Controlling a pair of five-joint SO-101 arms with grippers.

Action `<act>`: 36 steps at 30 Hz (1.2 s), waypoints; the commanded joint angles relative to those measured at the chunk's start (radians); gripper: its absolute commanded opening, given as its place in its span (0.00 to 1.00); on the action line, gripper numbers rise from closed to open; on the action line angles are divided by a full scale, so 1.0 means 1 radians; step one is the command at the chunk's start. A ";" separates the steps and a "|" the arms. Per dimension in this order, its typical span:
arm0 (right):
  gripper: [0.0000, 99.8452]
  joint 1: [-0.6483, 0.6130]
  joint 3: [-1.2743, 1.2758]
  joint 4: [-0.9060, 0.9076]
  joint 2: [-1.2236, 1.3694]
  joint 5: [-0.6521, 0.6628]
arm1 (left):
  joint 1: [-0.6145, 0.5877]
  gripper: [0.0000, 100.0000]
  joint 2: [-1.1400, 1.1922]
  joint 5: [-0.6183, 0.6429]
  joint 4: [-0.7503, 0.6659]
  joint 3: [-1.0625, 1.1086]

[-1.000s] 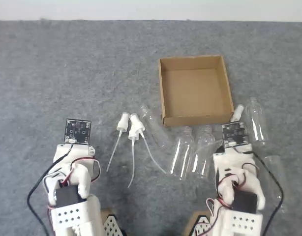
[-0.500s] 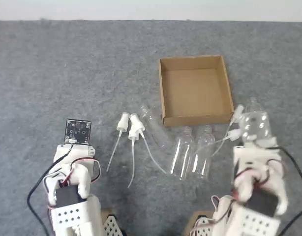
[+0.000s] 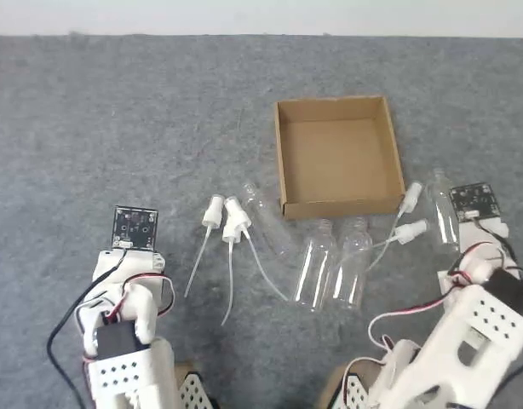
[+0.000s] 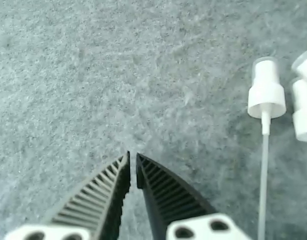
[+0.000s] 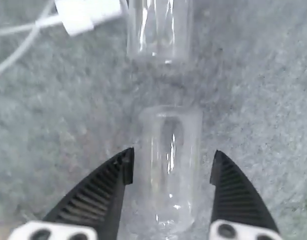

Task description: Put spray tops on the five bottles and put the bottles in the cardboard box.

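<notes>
We show the right gripper (image 5: 172, 152) released, its jaws straddling a clear bottle (image 5: 168, 190) lying on the bench (image 5: 68, 100). The left gripper (image 4: 132, 156) is clenched on nothing, near a spray top (image 4: 266, 95). The cardboard box (image 3: 283, 153) lies at twelve o'clock from two bottles (image 3: 313, 264).

This looks like a robotics lab bench rather than a home or a shop. The desk (image 3: 117, 111) is covered edge to edge in plain grey felt-like matting, with a bare pale strip (image 3: 261, 17) behind its far edge. Two white arms, one left (image 3: 125, 362) and one right (image 3: 474, 341), have perforated plastic shells, bare circuit boards (image 3: 135, 227) and exposed loose wires (image 3: 84, 308). A plain cardboard box (image 3: 338, 207), clear bottles (image 3: 315, 264) and loose spray tops (image 3: 212, 211) lie on the matting.
</notes>
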 commanded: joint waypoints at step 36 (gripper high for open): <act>0.03 0.372 -0.727 -0.151 0.938 -0.539 | 0.006 0.01 -0.009 -0.006 0.008 -0.005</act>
